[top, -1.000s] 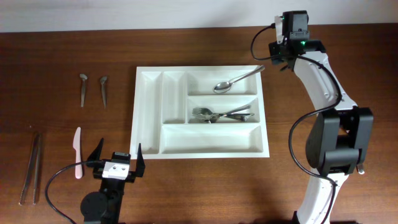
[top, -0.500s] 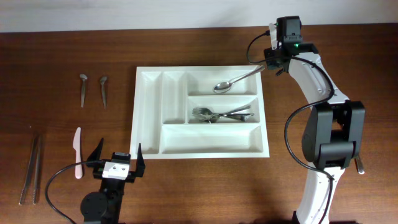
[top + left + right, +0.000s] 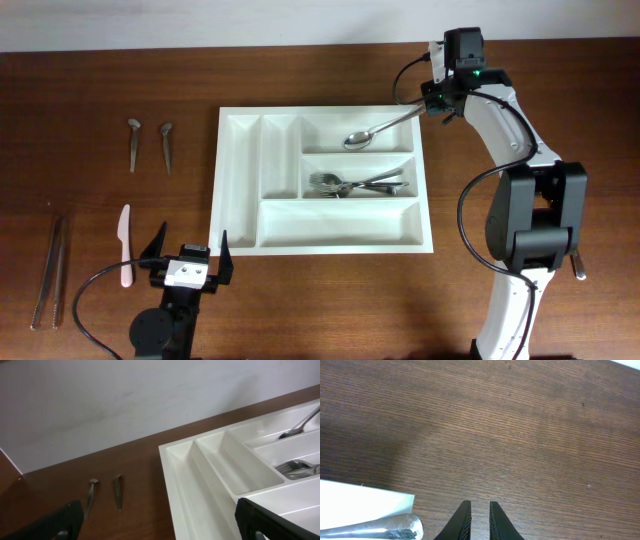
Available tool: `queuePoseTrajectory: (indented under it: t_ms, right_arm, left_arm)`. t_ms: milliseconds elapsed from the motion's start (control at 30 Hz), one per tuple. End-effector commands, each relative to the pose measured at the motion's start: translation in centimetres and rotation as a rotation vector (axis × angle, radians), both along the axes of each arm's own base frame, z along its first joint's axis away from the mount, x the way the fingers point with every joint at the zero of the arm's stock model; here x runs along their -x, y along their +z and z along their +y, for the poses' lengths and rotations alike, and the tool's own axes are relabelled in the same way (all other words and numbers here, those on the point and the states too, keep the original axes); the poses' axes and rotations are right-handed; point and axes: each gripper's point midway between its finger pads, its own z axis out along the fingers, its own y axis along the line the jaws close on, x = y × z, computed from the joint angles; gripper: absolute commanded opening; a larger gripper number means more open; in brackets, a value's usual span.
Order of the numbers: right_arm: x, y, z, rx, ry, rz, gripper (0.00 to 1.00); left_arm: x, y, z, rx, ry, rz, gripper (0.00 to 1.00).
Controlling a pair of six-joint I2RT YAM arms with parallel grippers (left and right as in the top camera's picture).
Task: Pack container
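- Overhead, the white cutlery tray [image 3: 240, 180] lies flat at the middle of the wooden table [image 3: 520, 60]. Its two narrow upright compartments and its long bottom compartment are bare.
- Inside the tray, a cluster of forks [image 3: 350, 184] sits in the middle long compartment. A spoon [image 3: 372, 131] lies slantwise in the top long one, with its bowl inside and its handle riding over the tray's right rim and poking out past it.
- Just outside the tray's top right corner, the right gripper [image 3: 479, 505] hangs by the handle's end. Its fingers are pressed almost together with only a slit between them. Nothing is pinched: the wrist view shows the handle tip off to one side of the fingers, not between them.
- The step in hand looks like seating this spoon.
  - It would go best with the closed fingers used as a pusher on the handle's end.
  - A slow, low push toward the tray's left should drop the handle off the rim.
  - A sideways shove could flip the bowl onto the forks or slide the tray.
- Just off the tray's bottom left corner, the left gripper [image 3: 189, 250] is spread wide and empty.
- Left of the tray lie two short metal utensils [image 3: 134, 143], a white plastic knife [image 3: 125, 245] and, farthest out, a pair of long metal rods [image 3: 50, 270], all unpacked.
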Motion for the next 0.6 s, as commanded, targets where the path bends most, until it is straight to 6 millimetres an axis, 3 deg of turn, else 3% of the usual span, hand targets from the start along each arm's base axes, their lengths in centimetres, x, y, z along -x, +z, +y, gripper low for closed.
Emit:
queuePoseTrajectory:
  t_ms: [0,567]
  right_arm:
    - [-0.24,-0.29,0.71,-0.023,0.007,0.005,0.13]
    - [0.42,-0.75,1.52,-0.067,0.018,0.037,0.11]
  left_arm:
    - [-0.01,-0.24,0.20,-0.009,0.009,0.003,0.99]
    - [-0.01,-0.24,0.20,-0.009,0.009,0.003,0.99]
